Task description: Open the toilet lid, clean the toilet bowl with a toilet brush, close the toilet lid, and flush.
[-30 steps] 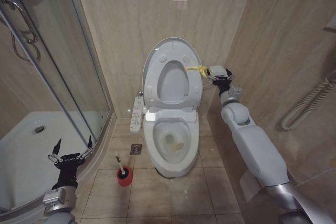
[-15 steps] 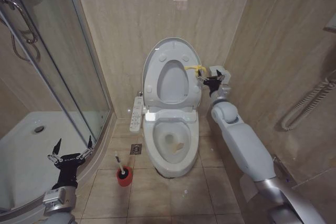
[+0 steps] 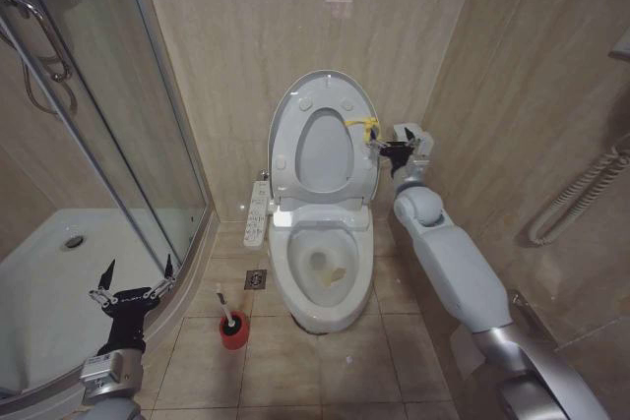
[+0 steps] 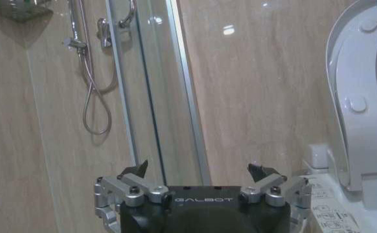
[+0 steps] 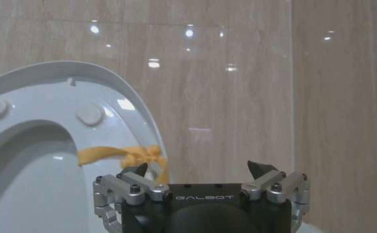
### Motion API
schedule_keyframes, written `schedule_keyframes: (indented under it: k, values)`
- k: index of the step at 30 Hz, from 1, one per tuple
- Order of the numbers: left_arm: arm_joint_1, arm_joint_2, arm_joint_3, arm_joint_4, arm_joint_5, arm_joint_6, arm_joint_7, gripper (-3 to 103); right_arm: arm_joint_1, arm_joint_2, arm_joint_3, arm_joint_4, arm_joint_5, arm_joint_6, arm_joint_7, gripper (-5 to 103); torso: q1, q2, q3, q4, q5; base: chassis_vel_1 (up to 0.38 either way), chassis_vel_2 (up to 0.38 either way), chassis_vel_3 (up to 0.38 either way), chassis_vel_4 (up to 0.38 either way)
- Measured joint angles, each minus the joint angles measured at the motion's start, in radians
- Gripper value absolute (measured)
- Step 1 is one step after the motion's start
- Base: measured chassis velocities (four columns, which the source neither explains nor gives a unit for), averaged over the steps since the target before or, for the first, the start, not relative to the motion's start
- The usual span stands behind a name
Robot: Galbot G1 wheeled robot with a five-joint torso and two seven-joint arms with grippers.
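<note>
The toilet lid (image 3: 324, 110) stands raised against the back wall with the ring-shaped seat (image 3: 325, 154) up against it, leaving the toilet bowl (image 3: 322, 268) uncovered, its bottom stained yellowish. A yellow tie (image 3: 366, 128) hangs at the lid's right edge. The right gripper (image 3: 390, 150) sits just beside that tie, its fingers spread and holding nothing. The toilet brush (image 3: 225, 309) stands in its red holder (image 3: 234, 331) on the floor tiles left of the bowl, untouched. The left gripper (image 3: 131, 293) hangs released, low by the shower enclosure's curved edge (image 3: 182, 287). The risk, as I judge it: a jaw snagging the tie while pulling away could tip the lid and seat forward onto the bowl.
</note>
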Motion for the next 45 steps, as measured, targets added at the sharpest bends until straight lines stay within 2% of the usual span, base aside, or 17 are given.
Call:
schedule_keyframes:
  k: [7, 16, 26, 32, 45]
  values:
    - [0.000, 0.000, 0.000, 0.000, 0.000, 0.000, 0.000, 100, -0.082, -0.054, 0.042, 0.088, 0.032, 0.001, -0.009, 100, 0.000, 0.000, 0.000, 0.0005, 0.0000, 0.000, 0.000, 0.000, 0.000]
    - [0.000, 0.000, 0.000, 0.000, 0.000, 0.000, 0.000, 100, -0.212, -0.067, 0.105, 0.203, 0.064, -0.018, 0.002, 100, 0.000, 0.000, 0.000, 0.0004, 0.0000, 0.000, 0.000, 0.000, 0.000]
    - [0.000, 0.000, 0.000, 0.000, 0.000, 0.000, 0.000, 100, -0.500, -0.059, 0.203, 0.348, 0.050, -0.024, 0.018, 100, 0.000, 0.000, 0.000, 0.0002, 0.0001, 0.000, 0.000, 0.000, 0.000]
    - [0.000, 0.000, 0.000, 0.000, 0.000, 0.000, 0.000, 100, -0.617, -0.046, 0.255, 0.423, 0.026, -0.014, 0.024, 100, 0.000, 0.000, 0.000, 0.0004, 0.0000, 0.000, 0.000, 0.000, 0.000]
    - [0.000, 0.000, 0.000, 0.000, 0.000, 0.000, 0.000, 100, -0.762, 0.018, 0.301, 0.501, -0.038, 0.022, 0.036, 100, 0.000, 0.000, 0.000, 0.0003, -0.0001, 0.000, 0.000, 0.000, 0.000]
